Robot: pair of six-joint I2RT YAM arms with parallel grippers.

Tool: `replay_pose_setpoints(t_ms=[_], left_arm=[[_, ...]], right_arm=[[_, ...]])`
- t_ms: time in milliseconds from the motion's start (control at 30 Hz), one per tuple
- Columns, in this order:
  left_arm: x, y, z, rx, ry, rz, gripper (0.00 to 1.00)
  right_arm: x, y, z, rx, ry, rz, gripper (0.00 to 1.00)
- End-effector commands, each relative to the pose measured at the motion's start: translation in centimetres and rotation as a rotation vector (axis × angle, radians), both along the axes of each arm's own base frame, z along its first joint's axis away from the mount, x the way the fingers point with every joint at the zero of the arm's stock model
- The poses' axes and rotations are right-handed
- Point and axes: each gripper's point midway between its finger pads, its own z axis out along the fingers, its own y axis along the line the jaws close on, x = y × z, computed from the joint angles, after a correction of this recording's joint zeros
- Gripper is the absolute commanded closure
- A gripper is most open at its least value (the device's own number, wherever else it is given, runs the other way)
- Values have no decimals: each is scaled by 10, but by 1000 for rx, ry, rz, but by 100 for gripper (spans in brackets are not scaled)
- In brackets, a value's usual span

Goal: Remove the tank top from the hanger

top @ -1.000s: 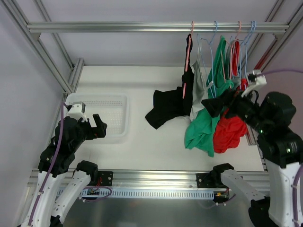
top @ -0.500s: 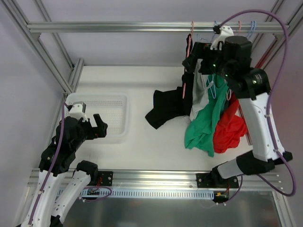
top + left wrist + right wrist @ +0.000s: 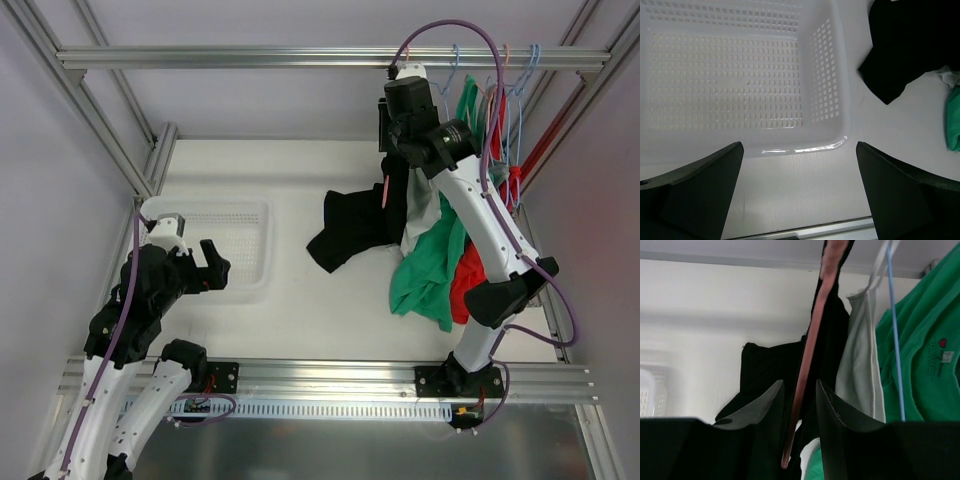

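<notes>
The black tank top [image 3: 350, 225] hangs from a pink hanger [image 3: 386, 190] on the top rail, its lower part draped on the table. My right gripper [image 3: 388, 128] is up at that hanger. In the right wrist view the pink hanger [image 3: 812, 340] runs between my right gripper's [image 3: 799, 385] narrowly open fingers, with a small gap on the left side, and the black tank top [image 3: 770, 365] hangs behind. My left gripper [image 3: 215, 265] is open and empty by the white basket; it also shows in the left wrist view [image 3: 799, 150].
A white mesh basket [image 3: 250, 215] sits at the left; its wall [image 3: 825, 100] is just ahead of the left fingers. White [image 3: 860, 370], green [image 3: 925, 350] and red [image 3: 470, 280] garments hang on hangers right of the black one. The metal rail [image 3: 250, 57] spans the top.
My right arm has swung from the right side up and left to the rail, bringing its fingers around the pink hanger. The left arm has barely moved.
</notes>
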Motion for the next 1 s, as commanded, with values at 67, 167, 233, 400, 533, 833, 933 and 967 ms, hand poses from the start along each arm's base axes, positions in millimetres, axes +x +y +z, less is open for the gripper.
replay_pose_setpoints(t_ms=[67,167,233,400,533,833,933,967], left_arm=[[5,-11,3,-22,-15,-49,1],[5,-12,2,-22,-10,-57,1],[5,-13,3,-24,-13,-58,1],[5,-15,2,-24,-11,-70,1],[6,-16,2,-25,-9,-77,1],[7,-18,-1,-22,1,-88,1],[7,-19,-1,-20,6,-91,1],[7,-19,-1,-22,1,-91,1]], right_arm=[[1,-21,44,8,-139,-111,64],[4,-23,45,4,-155,-136,66],[6,-24,46,4,-163,-146,69],[9,-22,41,10,-154,-150,85],[8,-23,49,29,-178,-164,100],[-2,-25,88,126,-280,-135,100],[-4,-21,101,164,-317,-103,100],[-4,-19,99,171,-313,-88,100]])
